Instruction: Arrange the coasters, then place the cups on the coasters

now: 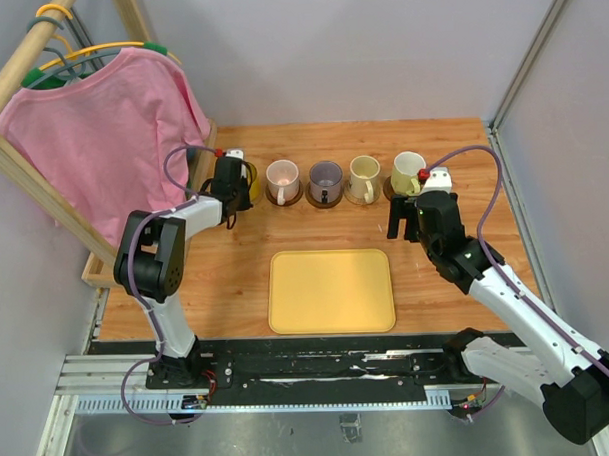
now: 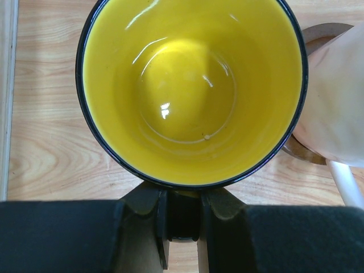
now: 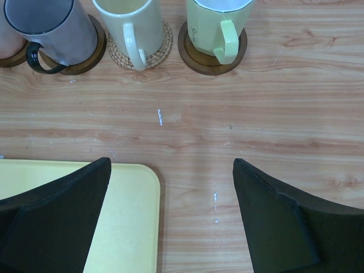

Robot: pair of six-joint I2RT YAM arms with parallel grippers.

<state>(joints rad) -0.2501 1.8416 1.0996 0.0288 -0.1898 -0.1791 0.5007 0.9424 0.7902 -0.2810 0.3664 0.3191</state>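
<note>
Now the left hand (image 2: 183, 223) clamps the yellow cup (image 2: 190, 91) by its handle; right hand (image 3: 170, 166) gapes empty.

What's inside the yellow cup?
Nothing. The yellow cup looks empty, and all that shows is its shiny bottom with bright spots of light. Whatever lies under the cup is hidden, because the cup itself covers that spot.

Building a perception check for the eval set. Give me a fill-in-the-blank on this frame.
The left pincer holds the leftmost cup, which is ___.
The right pincer is ___.
The purple-grey cup stands between the pink cup and the ___ one.
Missing words: yellow; open; cream.
</note>
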